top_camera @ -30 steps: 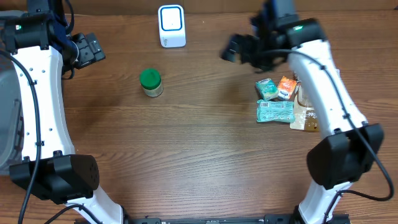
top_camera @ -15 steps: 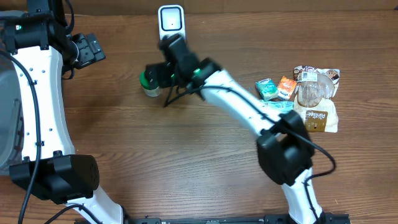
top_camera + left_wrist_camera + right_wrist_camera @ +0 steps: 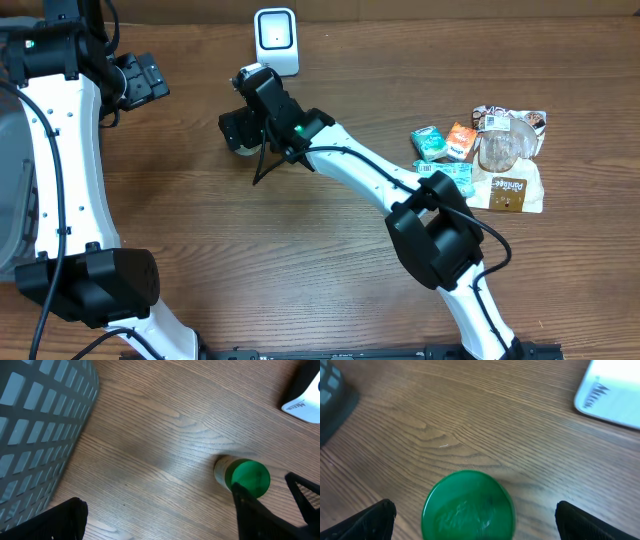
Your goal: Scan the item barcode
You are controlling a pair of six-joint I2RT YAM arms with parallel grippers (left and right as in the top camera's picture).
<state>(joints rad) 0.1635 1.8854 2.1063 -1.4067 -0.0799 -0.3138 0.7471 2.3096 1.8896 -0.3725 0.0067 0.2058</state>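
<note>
While my right jaws stand spread wide, one dark finger on each side of the jar, they grip nothing. The round, glossy green lid sits between them, apart from both. The jar is a short cylinder with a pale body, upright on the wood-grained tabletop near the far edge, left of centre, just in front of the boxy white scanner. My left jaws hang open and empty towards the left edge, near a grey grid-walled basket. Crinkled snack packets cluster by the right edge.
</note>
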